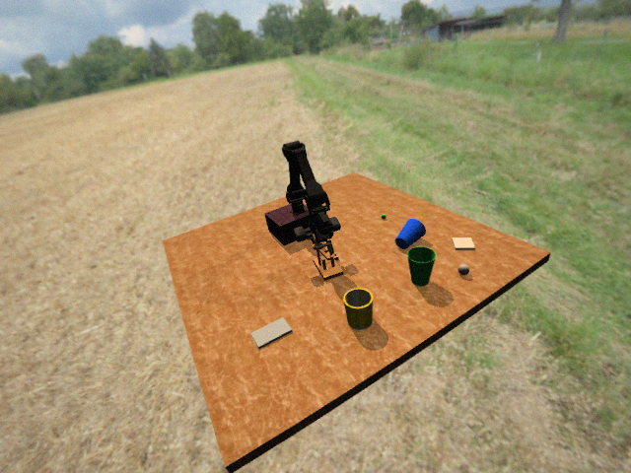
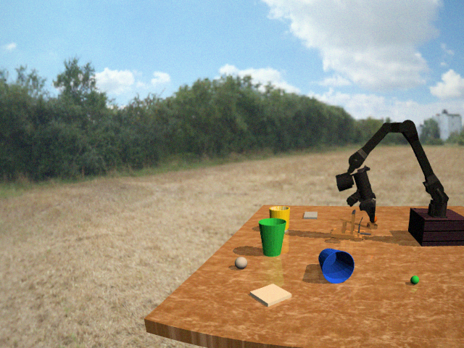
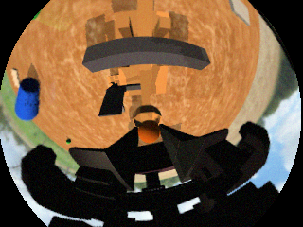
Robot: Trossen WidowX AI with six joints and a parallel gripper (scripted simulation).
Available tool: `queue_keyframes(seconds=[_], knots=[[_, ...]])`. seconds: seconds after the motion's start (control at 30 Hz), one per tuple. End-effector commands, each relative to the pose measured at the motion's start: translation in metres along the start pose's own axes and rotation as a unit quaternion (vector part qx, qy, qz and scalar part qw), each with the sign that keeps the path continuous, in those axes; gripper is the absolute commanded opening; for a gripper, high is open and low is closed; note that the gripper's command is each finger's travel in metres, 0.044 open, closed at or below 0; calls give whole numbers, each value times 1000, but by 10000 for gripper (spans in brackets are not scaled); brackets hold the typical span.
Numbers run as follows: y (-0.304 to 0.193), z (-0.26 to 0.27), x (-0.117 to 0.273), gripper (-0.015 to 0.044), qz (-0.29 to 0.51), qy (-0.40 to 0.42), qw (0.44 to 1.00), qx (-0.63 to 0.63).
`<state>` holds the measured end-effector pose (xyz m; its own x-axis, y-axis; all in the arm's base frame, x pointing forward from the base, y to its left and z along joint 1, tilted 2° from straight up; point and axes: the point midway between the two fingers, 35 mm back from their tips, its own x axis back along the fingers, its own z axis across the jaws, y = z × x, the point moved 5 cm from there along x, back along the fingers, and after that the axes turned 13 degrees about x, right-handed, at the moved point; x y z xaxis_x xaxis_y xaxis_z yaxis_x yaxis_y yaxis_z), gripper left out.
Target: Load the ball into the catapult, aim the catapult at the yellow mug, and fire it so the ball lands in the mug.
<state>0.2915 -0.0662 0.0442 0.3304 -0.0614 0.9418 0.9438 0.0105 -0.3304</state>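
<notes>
My gripper (image 2: pixel 373 221) (image 3: pixel 148 128) is shut on the orange ball (image 2: pixel 375 219) (image 3: pixel 149 130). It holds the ball low at the cup (image 3: pixel 147 112) on the end of the catapult's throwing arm; whether the ball touches the cup I cannot tell. The wooden catapult (image 1: pixel 331 273) (image 2: pixel 346 234) stands on the table in front of the robot's base. Its dark crossbar (image 3: pixel 147 53) spans the upper part of the wrist view. The ball is hidden in the top view. The yellow mug (image 1: pixel 359 311) (image 2: pixel 284 213) stands upright beyond the catapult, away from the base.
A green cup (image 1: pixel 421 267) (image 2: pixel 272 238) stands upright. A blue cup (image 1: pixel 410 233) (image 2: pixel 336 265) (image 3: pixel 27 101) lies on its side. A grey ball (image 1: pixel 462 269) (image 2: pixel 241 262), a small green ball (image 1: pixel 384 217) (image 2: pixel 414 279) and two flat tiles (image 1: pixel 271 332) (image 2: pixel 270 294) lie on the table.
</notes>
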Motion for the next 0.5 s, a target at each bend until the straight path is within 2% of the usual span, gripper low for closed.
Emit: queue_keyframes(seconds=[0.0, 0.03, 0.37, 0.47], knots=[[0, 0, 1, 0, -1, 0, 1000, 0], [0, 0, 1, 0, -1, 0, 1000, 0], [-1, 0, 4, 263, -1, 0, 1000, 0], [-10, 2, 46, 341, 2, 1, 1000, -1]])
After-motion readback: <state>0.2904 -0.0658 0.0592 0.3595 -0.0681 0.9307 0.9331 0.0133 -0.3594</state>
